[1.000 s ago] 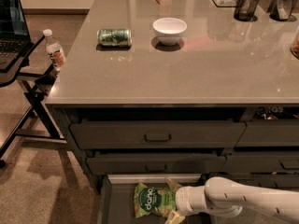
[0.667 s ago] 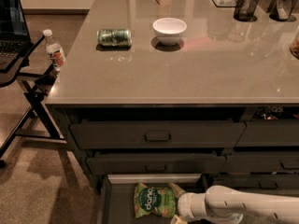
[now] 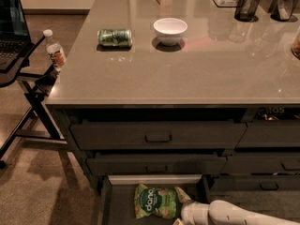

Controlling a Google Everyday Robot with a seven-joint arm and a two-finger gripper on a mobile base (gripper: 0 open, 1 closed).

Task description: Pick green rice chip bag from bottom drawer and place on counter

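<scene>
The green rice chip bag [image 3: 156, 201] lies flat in the open bottom drawer [image 3: 119, 206], at the bottom centre of the frame, logo up. The gripper [image 3: 182, 205] is inside the same drawer at the bag's right end, touching or just overlapping its edge, with the white forearm [image 3: 234, 213] running off toward the lower right corner.

Over the last second, the wrist has slid a little lower and to the right in the frame, so less of the arm shows above the bottom edge. The bag has kept its place and its angle. I judge from this that nothing has been lifted yet: the arm is settling in at the bag's edge and is not carrying anything. The gripper is still open and has not closed on the bag, though the tip is half hidden by the wrist and the crinkled foil.

The counter [image 3: 197, 74] fills the upper half of the frame. It carries 1 green drink can [image 3: 115, 37] on its side at the upper left, 1 white bowl [image 3: 170, 30] just right of the can, and a black mesh cup [image 3: 247, 5] at the far right. The near strip above the drawers looks open enough to take the bag. The 2 handled drawers above the bottom one are shut, so the way upward should be free once the grip holds.
</scene>
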